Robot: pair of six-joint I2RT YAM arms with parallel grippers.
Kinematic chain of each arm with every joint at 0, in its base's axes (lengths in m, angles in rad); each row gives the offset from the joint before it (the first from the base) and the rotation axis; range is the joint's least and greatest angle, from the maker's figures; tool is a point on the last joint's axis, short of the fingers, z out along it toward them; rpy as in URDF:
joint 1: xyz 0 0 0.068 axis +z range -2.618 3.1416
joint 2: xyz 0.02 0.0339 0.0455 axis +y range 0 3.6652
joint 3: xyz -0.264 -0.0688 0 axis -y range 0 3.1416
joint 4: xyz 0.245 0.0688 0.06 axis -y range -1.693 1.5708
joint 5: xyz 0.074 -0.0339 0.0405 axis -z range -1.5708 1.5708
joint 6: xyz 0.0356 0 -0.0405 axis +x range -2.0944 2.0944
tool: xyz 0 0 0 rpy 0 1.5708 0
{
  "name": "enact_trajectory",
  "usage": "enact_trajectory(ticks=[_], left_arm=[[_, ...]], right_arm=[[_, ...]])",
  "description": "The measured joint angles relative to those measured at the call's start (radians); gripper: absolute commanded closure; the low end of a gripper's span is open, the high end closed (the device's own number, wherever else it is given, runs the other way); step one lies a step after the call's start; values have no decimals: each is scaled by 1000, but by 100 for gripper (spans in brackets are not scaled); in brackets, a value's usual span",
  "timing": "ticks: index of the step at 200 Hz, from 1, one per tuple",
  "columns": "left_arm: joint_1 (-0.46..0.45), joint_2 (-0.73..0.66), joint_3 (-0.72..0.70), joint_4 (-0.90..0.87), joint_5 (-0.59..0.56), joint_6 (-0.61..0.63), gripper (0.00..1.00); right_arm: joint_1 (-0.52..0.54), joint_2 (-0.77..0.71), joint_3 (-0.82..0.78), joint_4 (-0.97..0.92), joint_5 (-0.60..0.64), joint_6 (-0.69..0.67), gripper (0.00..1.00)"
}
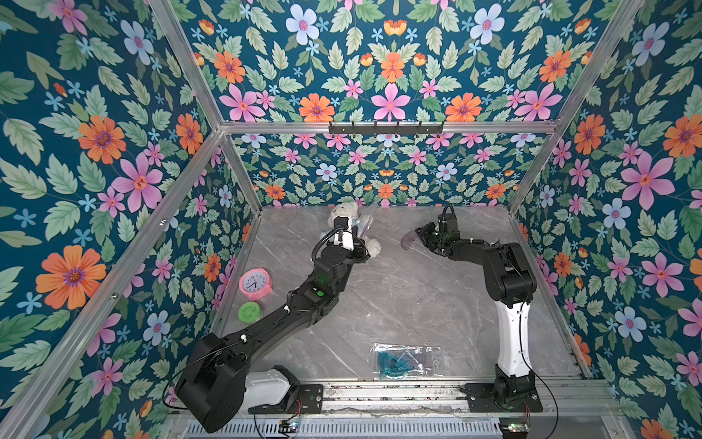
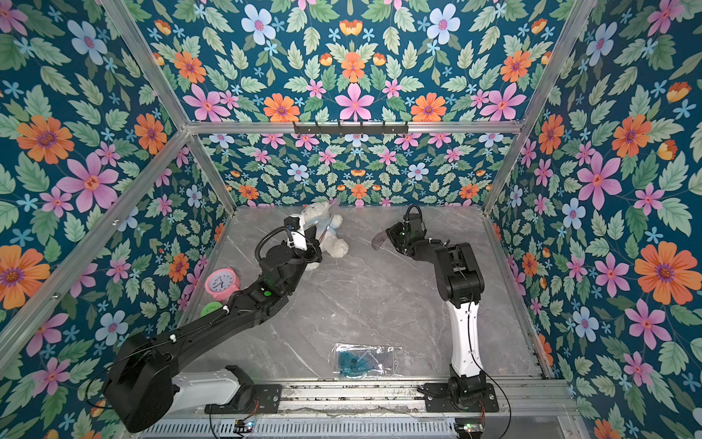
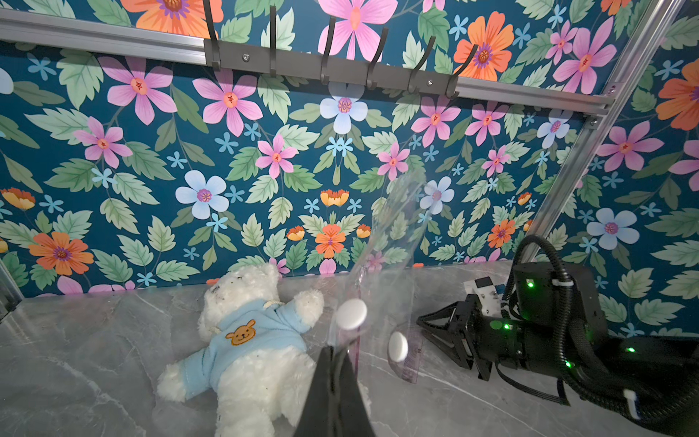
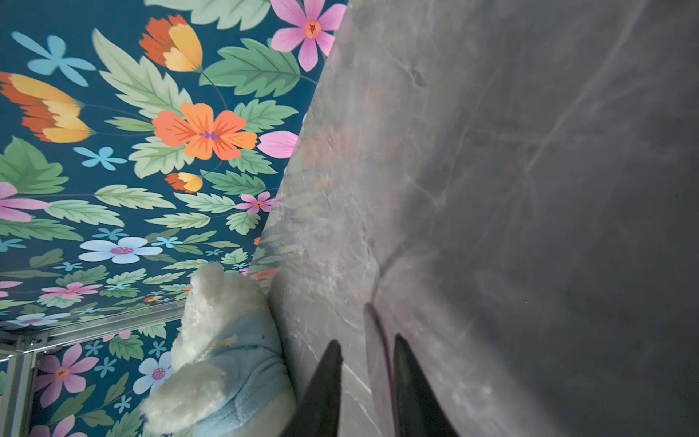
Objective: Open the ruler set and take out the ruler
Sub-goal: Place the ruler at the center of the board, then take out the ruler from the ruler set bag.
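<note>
Front pouch (image 1: pixel 425 351) holds blue rulers (image 1: pixel 393 365); left claw (image 3: pixel 337 350) clamps clear sleeve (image 3: pixel 386 295); right claw (image 4: pixel 366 340) apart, purple ruler (image 1: pixel 408 240) between.

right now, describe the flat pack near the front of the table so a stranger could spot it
Find the metal rail at the near edge of the grey marble table, where both arm bases are bolted. Between the bases lies a flat clear pack holding teal rulers. Unlike the pink clock and green disc, it is see-through.
</note>
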Motion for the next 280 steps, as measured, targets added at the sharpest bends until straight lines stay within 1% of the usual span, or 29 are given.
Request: enact_trajectory(ticks=[32,52,73,89,97,129,152,172,189,202,222,243,280], left_arm=[[0,38,19,-5,1,-14,100],[0,87,52,-6,14,-14,100],[0,147,87,-6,30,-15,100],[0,196,116,-7,48,-15,100],[1,217,129,-7,54,-15,100],[21,290,167,-6,115,-20,100],[49,312,181,-3,169,-34,100],[61,320,185,2,199,-45,100],[63,330,193,2,236,-49,100],[65,344,204,3,261,-50,100],[68,361,218,3,288,-58,100],[68,369,222,3,308,-68,100],[68,370,228,3,313,-72,100]], right_arm=[[0,-33,-47,-31,-10,-6,50],[0,-95,-89,-66,0,-26,50],[1,-182,-134,-109,17,-61,55],[8,-266,-155,-155,32,-101,67],[16,-311,-156,-176,33,-125,70],[87,-481,-88,-255,-15,-245,71],[135,-550,-54,-292,-82,-298,72],[165,-557,-31,-332,-124,-302,74],[193,-539,0,-374,-154,-312,76],[214,-521,22,-388,-180,-320,79],[227,-501,39,-402,-214,-320,81],[231,-491,44,-409,-228,-320,82],[237,-452,69,-426,-251,-319,82]])
